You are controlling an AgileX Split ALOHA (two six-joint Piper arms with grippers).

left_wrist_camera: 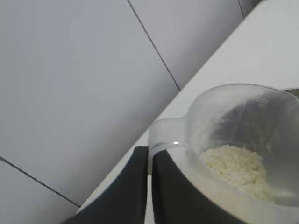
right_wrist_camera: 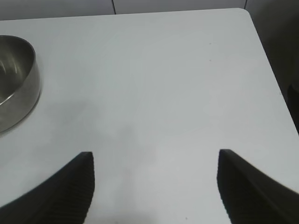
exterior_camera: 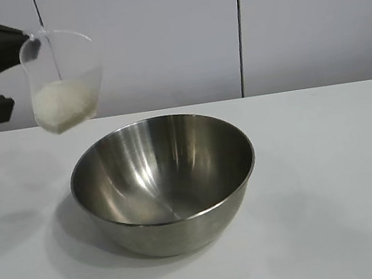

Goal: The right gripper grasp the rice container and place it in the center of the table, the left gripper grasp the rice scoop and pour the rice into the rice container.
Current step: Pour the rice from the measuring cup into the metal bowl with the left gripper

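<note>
Fingers (left_wrist_camera: pixel 140 186) of my left gripper (exterior_camera: pixel 14 39) are clenched on the handle tab of the rice scoop (exterior_camera: pixel 63 77), held tilted in the air above the far-left part of the desk (exterior_camera: pixel 334 180) — rice (exterior_camera: pixel 60 106) heaped in its lower corner. My right gripper (right_wrist_camera: pixel 154 186) hangs released over bare desk. Behind stands a pale panelled wall (exterior_camera: pixel 156 38). Only the exterior view shows the whole rice container (exterior_camera: pixel 164 182) — mid-desk, upright.

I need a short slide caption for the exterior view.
Left gripper holds rice scoop up to the left of empty rice container.
</note>
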